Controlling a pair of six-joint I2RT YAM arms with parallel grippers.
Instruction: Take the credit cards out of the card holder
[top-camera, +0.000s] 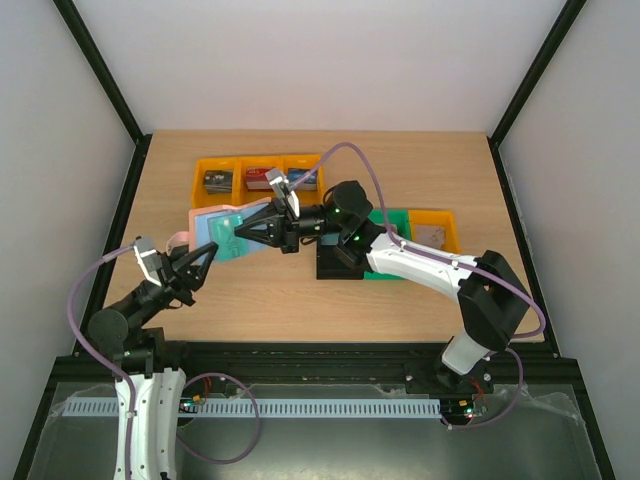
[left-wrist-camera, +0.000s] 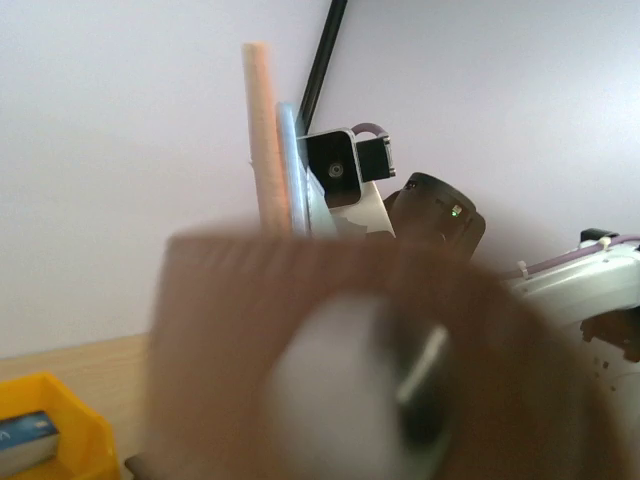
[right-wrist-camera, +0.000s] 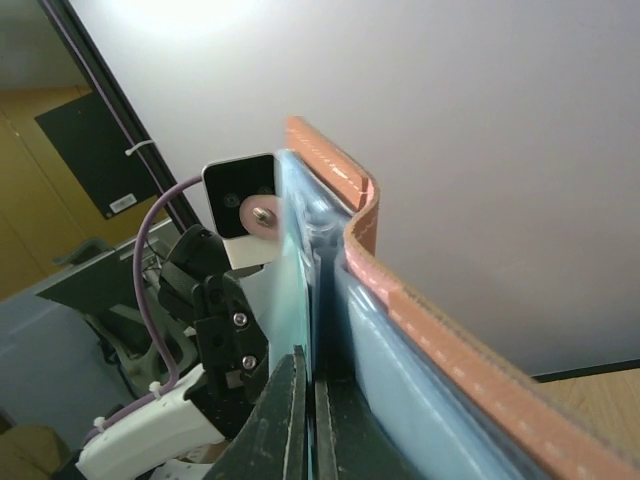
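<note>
The card holder (top-camera: 207, 226) is held open above the table at the left, pale blue inside with pink edging. My left gripper (top-camera: 206, 251) is slightly open at its near lower edge. In the left wrist view the holder's brown outside (left-wrist-camera: 230, 330) is a blur that hides the jaws. My right gripper (top-camera: 238, 232) reaches in from the right and is shut on a teal credit card (top-camera: 230, 221) in the holder's pocket. The right wrist view shows its fingertips (right-wrist-camera: 312, 355) pressed on the card's thin edge (right-wrist-camera: 296, 290), beside the holder's stitched brown rim (right-wrist-camera: 450, 345).
A row of yellow bins (top-camera: 258, 160) with several small items stands at the back. A green tray (top-camera: 405, 218) and a yellow bin (top-camera: 437, 218) lie at the right, partly under my right arm. A black block (top-camera: 335, 266) sits mid-table.
</note>
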